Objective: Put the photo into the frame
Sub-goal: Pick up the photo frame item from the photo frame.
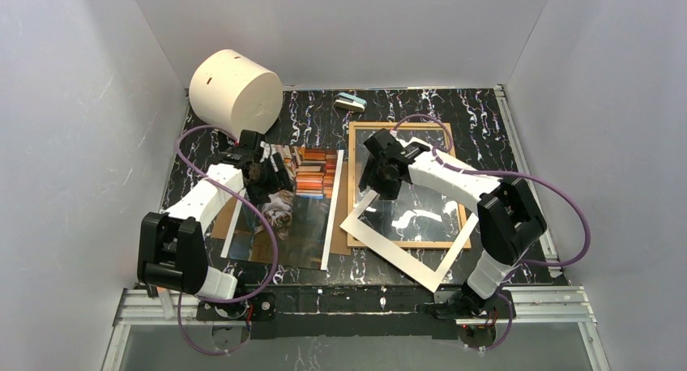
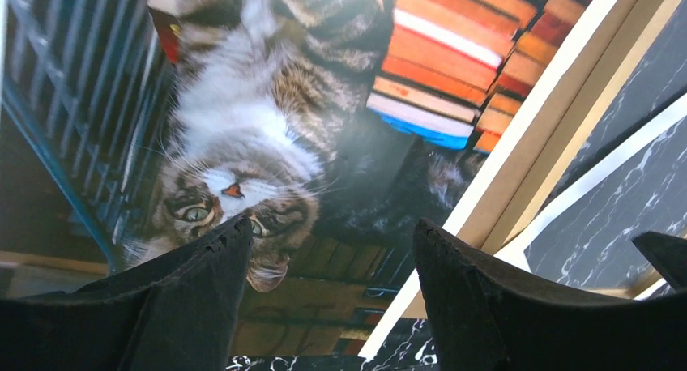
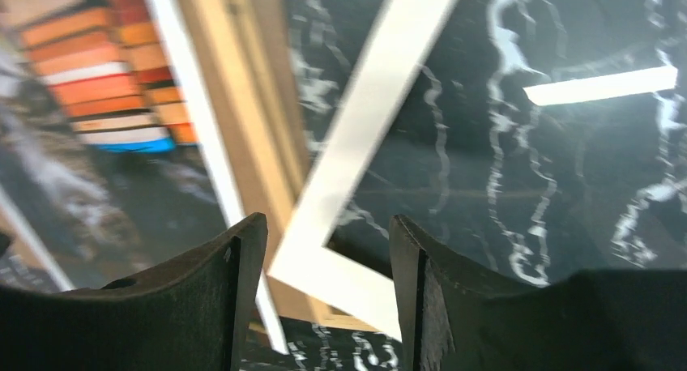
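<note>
The photo (image 1: 296,213), a cat beside stacked orange and red books, lies face up left of centre; it fills the left wrist view (image 2: 267,128). My left gripper (image 1: 263,175) hovers over its far half, open (image 2: 332,233), nothing between the fingers. The frame (image 1: 353,185), with thin light-wood edges and a clear front, lies flat to the right. A white mat sheet (image 1: 389,253) rests skewed across its near part. My right gripper (image 1: 377,176) is above the frame's left side, open (image 3: 328,225), over the mat's corner (image 3: 364,120) and holding nothing.
A brown backing board (image 1: 338,240) shows under the photo's right edge. A big white roll (image 1: 235,87) stands at the back left. A small blue and white object (image 1: 350,102) lies at the back centre. White walls close in on three sides.
</note>
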`<state>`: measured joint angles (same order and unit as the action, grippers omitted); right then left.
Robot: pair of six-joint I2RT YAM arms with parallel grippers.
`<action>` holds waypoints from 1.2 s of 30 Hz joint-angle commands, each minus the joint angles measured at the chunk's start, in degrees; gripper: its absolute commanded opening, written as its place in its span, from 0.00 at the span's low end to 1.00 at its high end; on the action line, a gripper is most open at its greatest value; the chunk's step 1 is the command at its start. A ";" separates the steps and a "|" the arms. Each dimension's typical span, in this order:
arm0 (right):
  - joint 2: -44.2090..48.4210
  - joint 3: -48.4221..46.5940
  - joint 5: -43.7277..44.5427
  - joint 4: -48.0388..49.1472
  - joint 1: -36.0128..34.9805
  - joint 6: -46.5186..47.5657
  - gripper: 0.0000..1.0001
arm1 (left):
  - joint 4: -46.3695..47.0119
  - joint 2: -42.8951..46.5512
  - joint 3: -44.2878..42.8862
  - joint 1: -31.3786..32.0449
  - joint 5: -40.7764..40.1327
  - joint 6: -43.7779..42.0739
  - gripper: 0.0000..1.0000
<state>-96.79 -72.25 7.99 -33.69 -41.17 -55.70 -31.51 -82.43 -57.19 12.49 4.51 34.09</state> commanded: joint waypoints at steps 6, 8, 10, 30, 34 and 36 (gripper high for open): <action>-5.12 -0.40 3.02 -5.40 0.30 -0.65 0.64 | 2.29 0.87 4.39 -0.10 4.35 0.02 0.70; -6.56 -1.62 2.89 -4.73 0.30 -0.35 0.64 | 2.48 0.87 4.67 -0.12 4.36 0.02 0.70; -7.91 -2.94 2.90 -4.25 0.29 -0.04 0.64 | 2.59 0.83 4.87 -0.12 4.28 0.02 0.70; -16.21 -11.23 5.23 -9.44 0.29 -0.20 0.58 | 2.85 -0.42 4.98 -0.10 3.70 -0.52 0.70; -17.07 -11.96 4.89 -9.55 0.26 -0.62 0.55 | 2.84 -0.54 4.98 -0.11 3.54 -0.56 0.70; -17.64 -12.42 4.59 -9.55 0.29 -0.64 0.51 | 2.85 -0.54 5.03 -0.10 3.48 -0.51 0.70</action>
<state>-113.34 -81.80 11.46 -41.60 -40.99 -55.40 -28.27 -83.05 -52.84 12.49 8.03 34.11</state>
